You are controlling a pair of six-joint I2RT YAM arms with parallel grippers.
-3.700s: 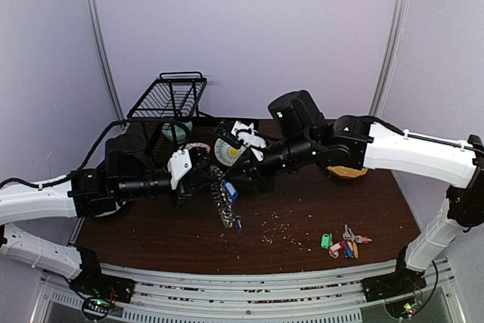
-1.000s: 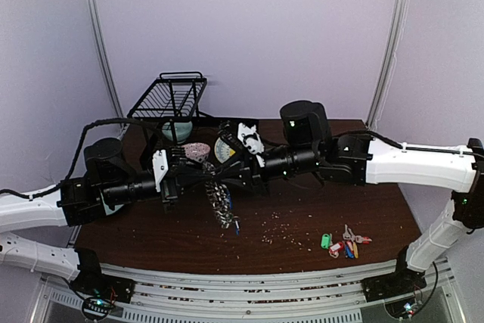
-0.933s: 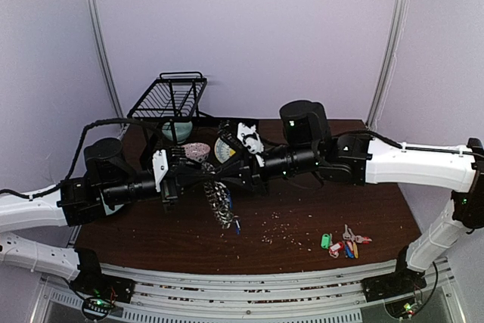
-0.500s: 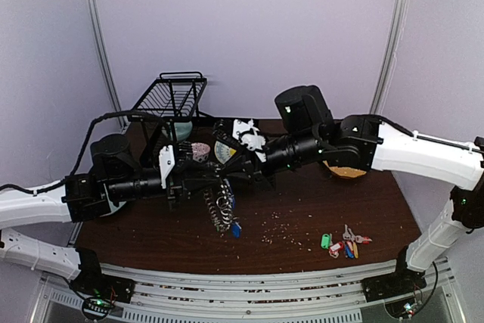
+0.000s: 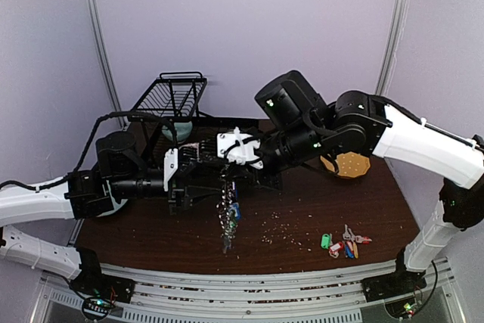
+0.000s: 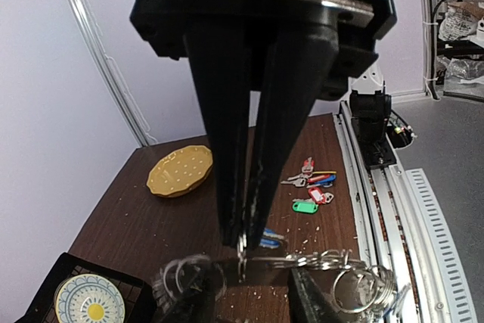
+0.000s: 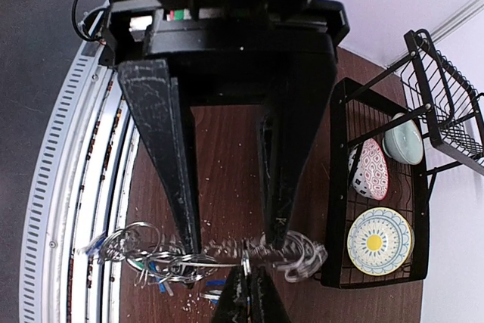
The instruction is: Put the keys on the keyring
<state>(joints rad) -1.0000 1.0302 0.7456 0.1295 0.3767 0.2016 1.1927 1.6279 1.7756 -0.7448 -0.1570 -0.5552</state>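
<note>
The keyring point(image 5: 227, 213) hangs over the table's middle, its rim strung with small silver rings and blue tags. In the left wrist view it point(image 6: 302, 261) lies edge-on across my left gripper point(image 6: 249, 277), whose jaws stand apart with the ring held between them. My right gripper point(image 7: 246, 277) comes down from above point(image 5: 227, 178) and is shut on one small silver ring of the rim. The left gripper point(image 5: 212, 184) reaches in level from the left. The keys point(image 5: 349, 234) lie loose on the table at the front right beside coloured tags; they also show in the left wrist view point(image 6: 301, 179).
A yellow dotted dish point(image 5: 346, 164) lies at the back right. A black wire rack point(image 5: 172, 96) at the back left holds a yellow-patterned plate point(image 7: 380, 241) and bowls. Crumbs point(image 5: 276, 228) are scattered on the brown table. A rail runs along the near edge point(image 5: 249, 281).
My right arm has lifted and turned, so its gripper now points down onto the ring. The keyring has swung to hang straighter and lower. The left gripper has shifted slightly right.
</note>
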